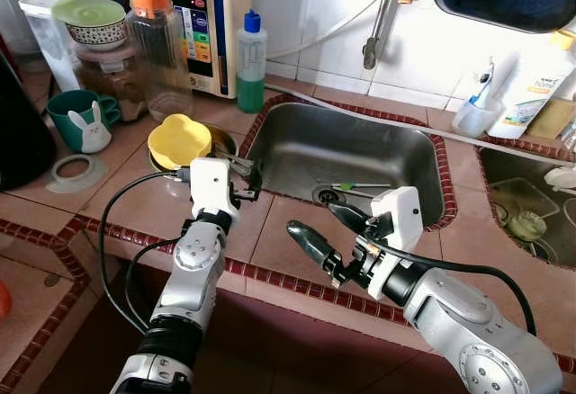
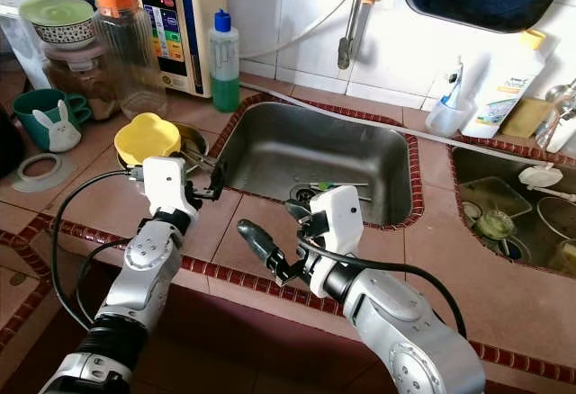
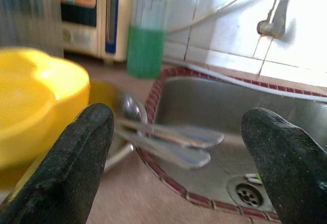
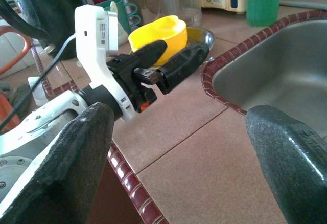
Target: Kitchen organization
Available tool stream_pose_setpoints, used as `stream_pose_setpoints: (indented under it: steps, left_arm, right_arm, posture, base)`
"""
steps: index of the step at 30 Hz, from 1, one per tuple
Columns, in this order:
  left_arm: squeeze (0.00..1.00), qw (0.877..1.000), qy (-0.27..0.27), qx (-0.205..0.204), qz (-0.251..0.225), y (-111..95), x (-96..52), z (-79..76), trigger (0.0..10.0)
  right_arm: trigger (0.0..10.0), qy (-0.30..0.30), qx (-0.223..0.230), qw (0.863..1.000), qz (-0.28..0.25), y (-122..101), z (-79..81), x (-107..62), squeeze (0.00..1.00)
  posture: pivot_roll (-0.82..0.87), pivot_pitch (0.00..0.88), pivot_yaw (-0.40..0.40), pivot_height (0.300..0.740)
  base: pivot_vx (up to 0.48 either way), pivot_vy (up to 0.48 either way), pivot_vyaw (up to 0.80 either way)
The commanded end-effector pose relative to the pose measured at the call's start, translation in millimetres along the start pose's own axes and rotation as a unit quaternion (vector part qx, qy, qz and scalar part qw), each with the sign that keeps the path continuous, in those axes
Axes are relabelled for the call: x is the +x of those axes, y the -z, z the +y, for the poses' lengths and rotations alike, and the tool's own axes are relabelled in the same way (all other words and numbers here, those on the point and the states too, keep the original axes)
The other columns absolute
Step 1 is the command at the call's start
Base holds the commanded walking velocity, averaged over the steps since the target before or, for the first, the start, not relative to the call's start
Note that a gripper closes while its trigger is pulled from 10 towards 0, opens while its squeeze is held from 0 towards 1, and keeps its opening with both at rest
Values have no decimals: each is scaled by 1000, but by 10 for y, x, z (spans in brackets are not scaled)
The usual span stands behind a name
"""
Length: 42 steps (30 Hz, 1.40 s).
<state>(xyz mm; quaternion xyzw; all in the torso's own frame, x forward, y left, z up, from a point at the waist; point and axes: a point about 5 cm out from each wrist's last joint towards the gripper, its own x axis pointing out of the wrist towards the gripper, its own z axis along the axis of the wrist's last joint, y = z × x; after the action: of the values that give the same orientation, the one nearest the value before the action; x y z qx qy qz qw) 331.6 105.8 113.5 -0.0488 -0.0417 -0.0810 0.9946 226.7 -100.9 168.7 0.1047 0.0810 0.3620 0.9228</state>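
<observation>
While 2 spoons [image 3: 168, 142] overhang the sink [image 1: 297, 156], both grippers [image 1: 245, 181] [image 1: 324, 228] gape empty.

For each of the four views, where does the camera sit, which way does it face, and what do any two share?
Left and right eye: head, looking down at the sink; both arms show.
Left wrist: along open left gripper toward spoons beside yellow bowl.
Right wrist: along open right gripper, facing the left gripper.
Shared: both wrist views show bowl and sink.
</observation>
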Motion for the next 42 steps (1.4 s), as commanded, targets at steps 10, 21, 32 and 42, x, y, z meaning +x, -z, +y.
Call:
stream_pose_setpoints:
  steps: [10,21,32,42]
  left_arm:
    - [1000,989,-28,-143,30,-95,160,-148,10000]
    - [0,946,-41,-311,79,-115,52,-393,10000]
    - [0,894,-65,-423,135,4,-84,-343,10000]
    - [0,880,-80,-449,136,-34,31,-280,10000]
  right_arm:
    - [10000,3,-10,1000,-2,-39,7,-20,0]
    - [10000,0,-13,1000,0,-39,5,-20,0]
    - [10000,-1,-13,1000,2,-37,4,-29,0]
    - [10000,1,-13,1000,1,-38,16,-27,0]
  posture:
    - [-19,27,-67,740]
    - [-16,23,-71,740]
    - [-15,26,-76,740]
    - [-20,27,-79,740]
  base:
    - [0,0,0]
    - [0,0,0]
    - [0,0,0]
    - [0,0,0]
